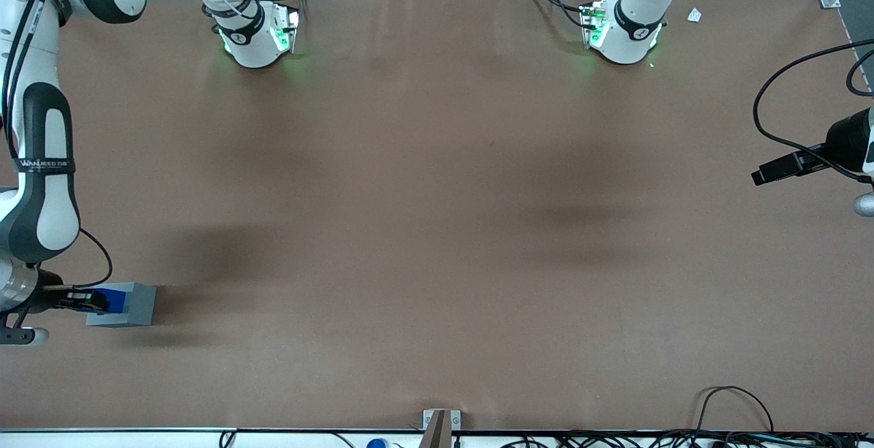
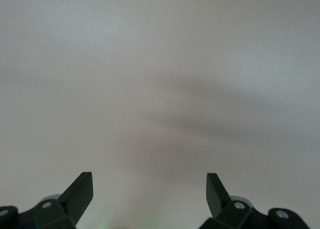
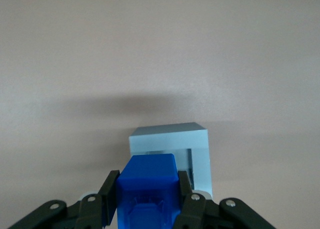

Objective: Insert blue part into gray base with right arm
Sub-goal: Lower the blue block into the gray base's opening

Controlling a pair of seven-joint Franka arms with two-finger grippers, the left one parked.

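Note:
The gray base point(image 1: 133, 304) stands on the brown table toward the working arm's end, fairly near the front camera. My right gripper point(image 1: 85, 300) is shut on the blue part point(image 1: 113, 300) and holds it at the base's top. In the right wrist view the blue part point(image 3: 148, 189) sits between my two black fingers point(image 3: 109, 189), just over the gray base point(image 3: 170, 139), and covers much of its square recess point(image 3: 190, 161). I cannot tell whether the part touches the base.
The working arm's white links point(image 1: 41, 161) rise above the base. Both arm pedestals point(image 1: 256, 35) stand at the table's edge farthest from the front camera. A small bracket point(image 1: 440, 421) and cables point(image 1: 730, 407) lie at the table's near edge.

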